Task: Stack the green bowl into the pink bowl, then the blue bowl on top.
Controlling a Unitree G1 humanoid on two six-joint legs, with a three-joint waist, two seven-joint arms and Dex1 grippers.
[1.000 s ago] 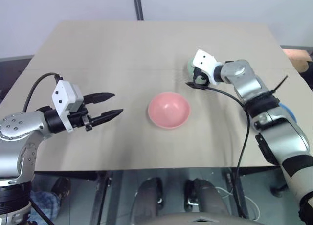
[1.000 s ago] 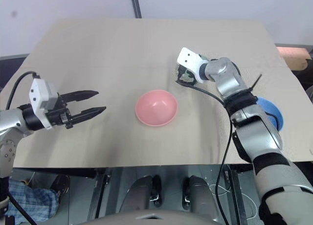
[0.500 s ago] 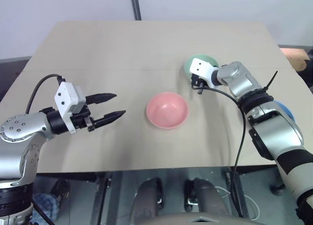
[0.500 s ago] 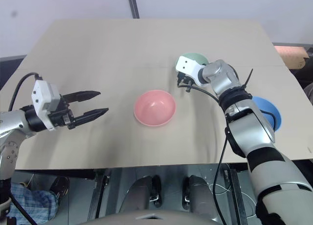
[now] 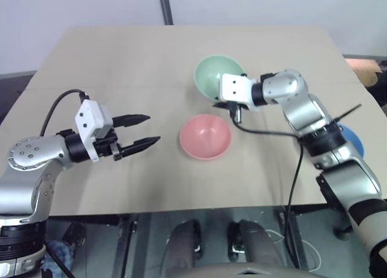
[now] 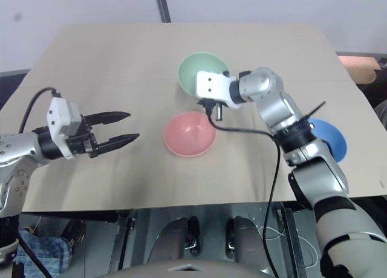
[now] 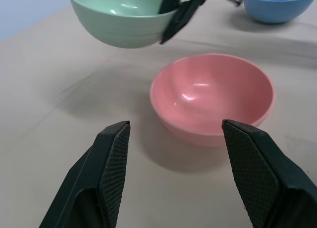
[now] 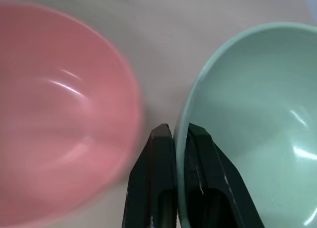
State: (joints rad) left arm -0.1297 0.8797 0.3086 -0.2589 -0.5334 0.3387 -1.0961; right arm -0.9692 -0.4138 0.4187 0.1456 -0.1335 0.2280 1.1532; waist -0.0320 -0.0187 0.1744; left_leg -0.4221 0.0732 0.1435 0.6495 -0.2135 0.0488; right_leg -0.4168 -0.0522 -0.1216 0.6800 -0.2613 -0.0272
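Observation:
My right gripper (image 5: 236,110) is shut on the rim of the green bowl (image 5: 217,74), one finger inside and one outside, as the right wrist view shows (image 8: 179,132). The bowl hangs clear of the table, just behind the pink bowl (image 5: 205,136), with its shadow under it in the left wrist view. The pink bowl stands upright and empty at the table's middle. The blue bowl (image 6: 329,139) sits near the right edge, partly hidden by my right arm. Left of the pink bowl, my left gripper (image 5: 148,128) hovers open and empty, pointing at it.
The beige table (image 5: 121,60) holds nothing else. A black cable hangs from my right wrist over the table beside the pink bowl. A dark pole rises behind the far edge.
My right gripper has shut on the green bowl's rim, lifted it and carried it left and nearer, up to the pink bowl. The left gripper has stayed in place.

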